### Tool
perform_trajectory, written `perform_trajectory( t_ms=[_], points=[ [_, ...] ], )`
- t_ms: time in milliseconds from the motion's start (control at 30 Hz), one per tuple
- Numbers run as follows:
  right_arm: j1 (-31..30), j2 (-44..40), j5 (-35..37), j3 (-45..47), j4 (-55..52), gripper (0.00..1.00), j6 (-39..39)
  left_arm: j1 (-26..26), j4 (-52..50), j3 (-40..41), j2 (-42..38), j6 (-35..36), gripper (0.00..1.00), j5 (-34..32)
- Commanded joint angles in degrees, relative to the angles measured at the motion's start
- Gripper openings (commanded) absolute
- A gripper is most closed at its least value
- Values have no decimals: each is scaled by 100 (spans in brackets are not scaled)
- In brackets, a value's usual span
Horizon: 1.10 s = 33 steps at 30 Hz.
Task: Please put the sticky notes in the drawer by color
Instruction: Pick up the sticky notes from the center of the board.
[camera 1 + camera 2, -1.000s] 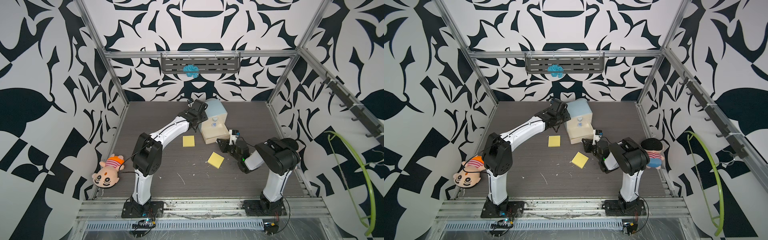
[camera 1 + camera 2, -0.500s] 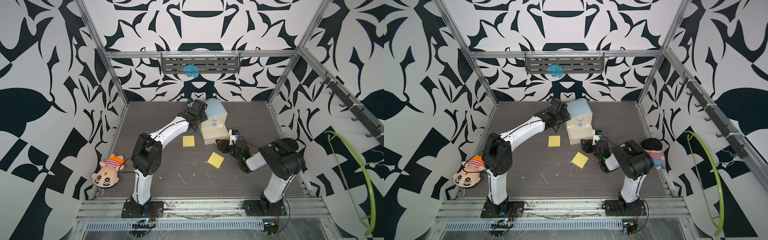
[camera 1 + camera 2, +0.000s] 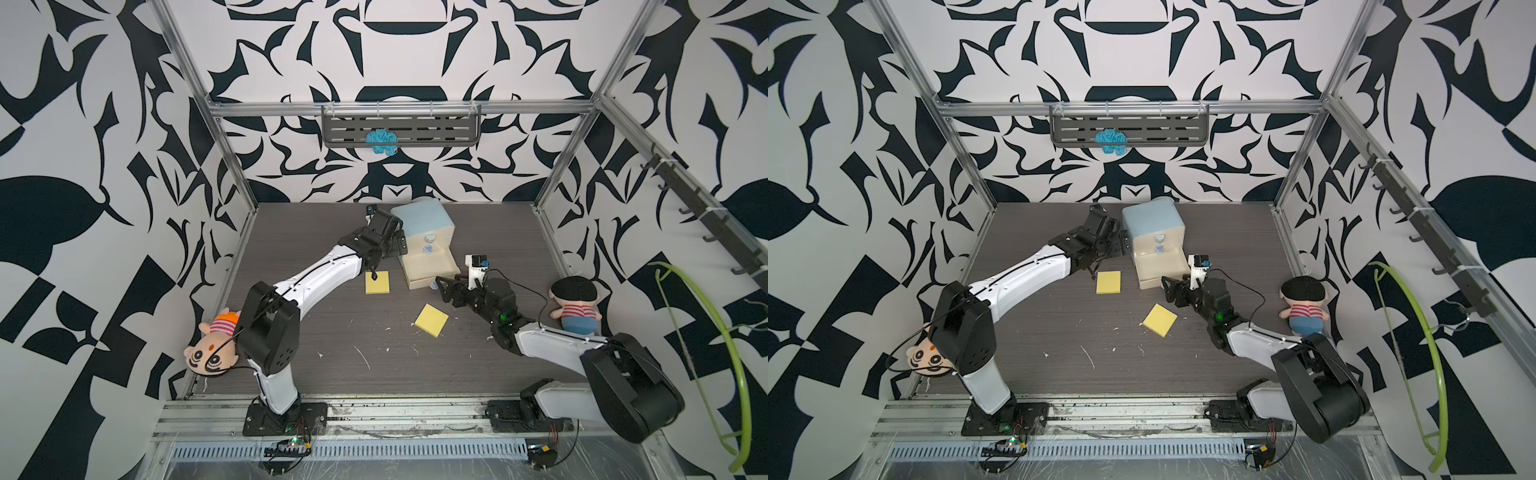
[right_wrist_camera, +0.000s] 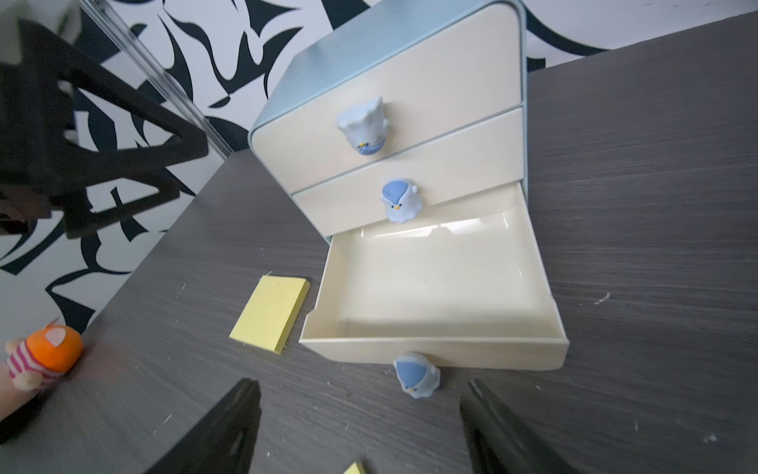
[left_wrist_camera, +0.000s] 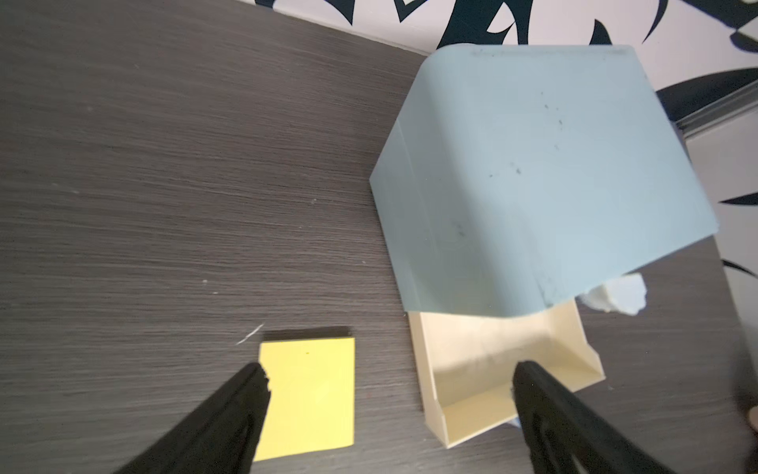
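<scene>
The left gripper (image 5: 389, 371) and the right gripper (image 4: 361, 385) have both opened wide, and the right arm (image 3: 552, 345) now lies lower.

A robotics lab cell: aluminium frame (image 3: 266, 109), patterned backdrop walls (image 3: 395, 50), arms (image 3: 316, 274) bolted to a rail (image 3: 395, 411).

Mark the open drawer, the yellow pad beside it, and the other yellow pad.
open drawer (image 4: 434, 287): right wrist view, bare inside floor.
pad beside it (image 4: 270, 314): right wrist view, middle of top sheet.
other pad (image 3: 431, 320): in a top view, middle of top sheet.
</scene>
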State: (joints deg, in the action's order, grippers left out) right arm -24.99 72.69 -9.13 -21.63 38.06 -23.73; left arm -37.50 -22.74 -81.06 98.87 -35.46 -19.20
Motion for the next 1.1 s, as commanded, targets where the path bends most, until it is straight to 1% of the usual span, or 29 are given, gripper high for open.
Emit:
perform_trajectory(
  t_ms=[0,100,233,300,633,867,1067],
  points=[
    [-182,-428,-6,-357,-971,84,536,31,-440,364,-383,394,99,-379],
    [-291,-647,26,-489,-1337,84,764,27,-787,562,-373,469,99,-278],
    [-318,-712,52,-495,-1449,84,828,-23,-1452,393,123,401,99,-128],
    [-330,-690,54,-479,-1427,84,811,-47,-1556,305,394,430,99,-4],
    [-409,-533,49,-421,-1420,85,886,-4,-1240,-137,1322,517,99,521],
    [-441,-360,9,-386,-1328,85,910,-3,-1260,-437,1761,469,99,466],
    [-445,-369,64,-338,-1337,86,918,56,-1335,-404,1959,479,99,332]
  ],
)
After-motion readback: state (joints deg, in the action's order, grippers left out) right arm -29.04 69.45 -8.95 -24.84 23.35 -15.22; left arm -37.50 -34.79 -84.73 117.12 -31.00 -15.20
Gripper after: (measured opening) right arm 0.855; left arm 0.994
